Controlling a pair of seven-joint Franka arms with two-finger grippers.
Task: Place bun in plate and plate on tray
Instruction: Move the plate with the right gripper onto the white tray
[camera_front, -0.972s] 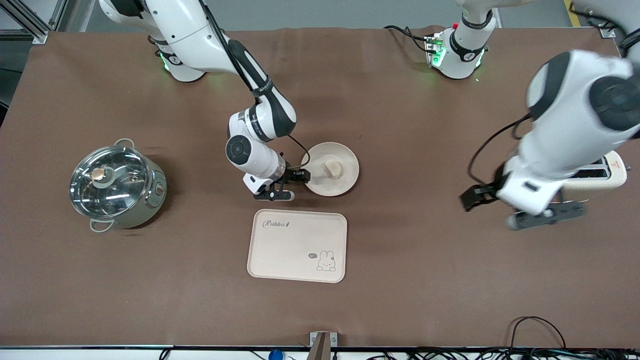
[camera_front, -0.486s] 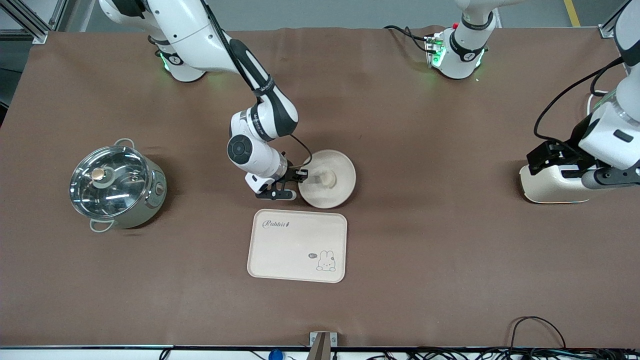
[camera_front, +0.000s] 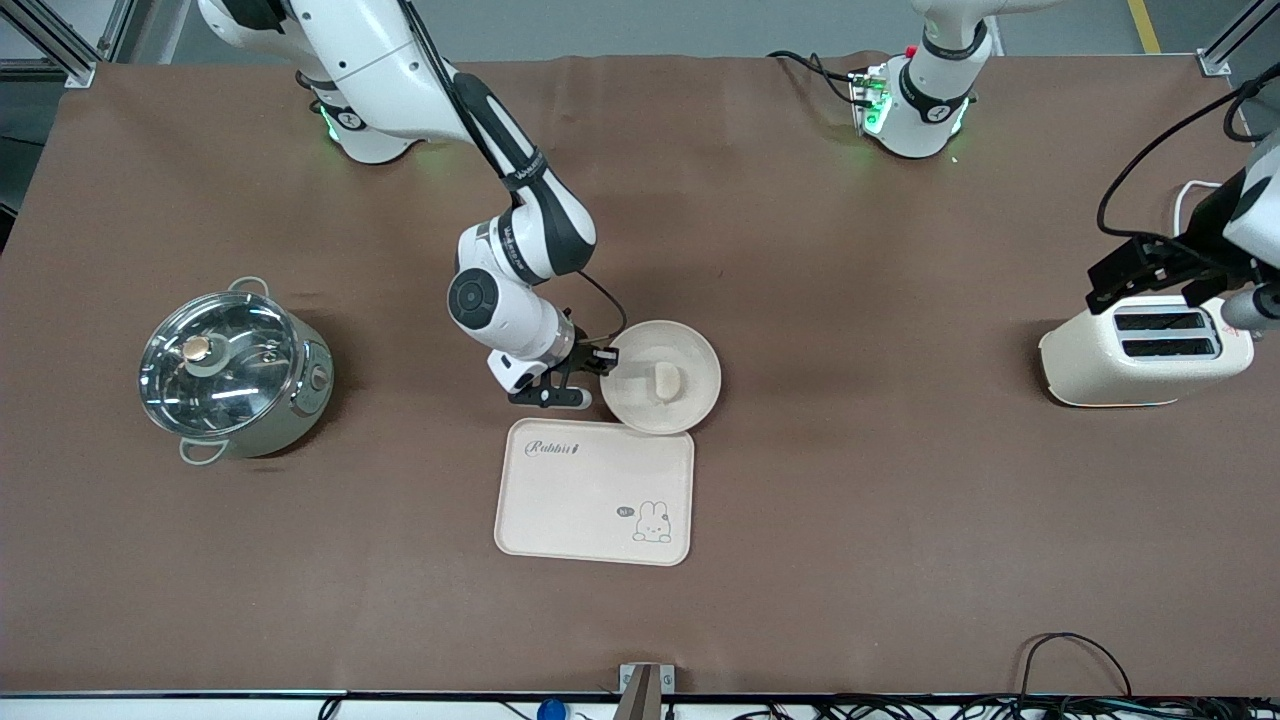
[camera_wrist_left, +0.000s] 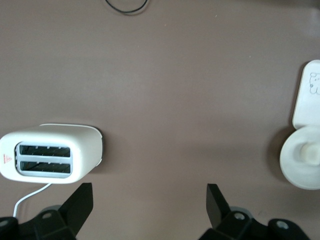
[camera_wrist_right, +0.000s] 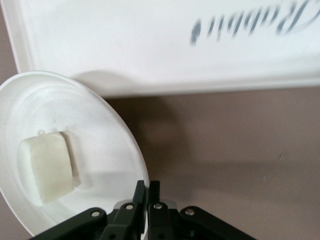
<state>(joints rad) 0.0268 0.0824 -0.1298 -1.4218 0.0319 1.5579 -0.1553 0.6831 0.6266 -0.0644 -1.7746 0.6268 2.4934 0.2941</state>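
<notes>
The round cream plate (camera_front: 690, 385) hangs just above the table, its front rim over the tray's edge farthest from the front camera. The small white bun (camera_front: 665, 380) lies in it, and shows in the right wrist view (camera_wrist_right: 46, 168). My right gripper (camera_front: 602, 366) is shut on the plate's rim (camera_wrist_right: 137, 155). The rectangular tray (camera_front: 580, 500) with "Rabbit" script lies nearer the front camera. My left gripper (camera_wrist_left: 149, 200) is open and empty, up over the table beside the toaster at the left arm's end.
A cream toaster (camera_front: 1145, 355) stands at the left arm's end of the table, also in the left wrist view (camera_wrist_left: 47, 159). A steel pot with a glass lid (camera_front: 232, 368) stands at the right arm's end.
My right gripper has carried the plate with the bun toward the tray. The left arm has swung away to the table's end, uncovering the toaster.
</notes>
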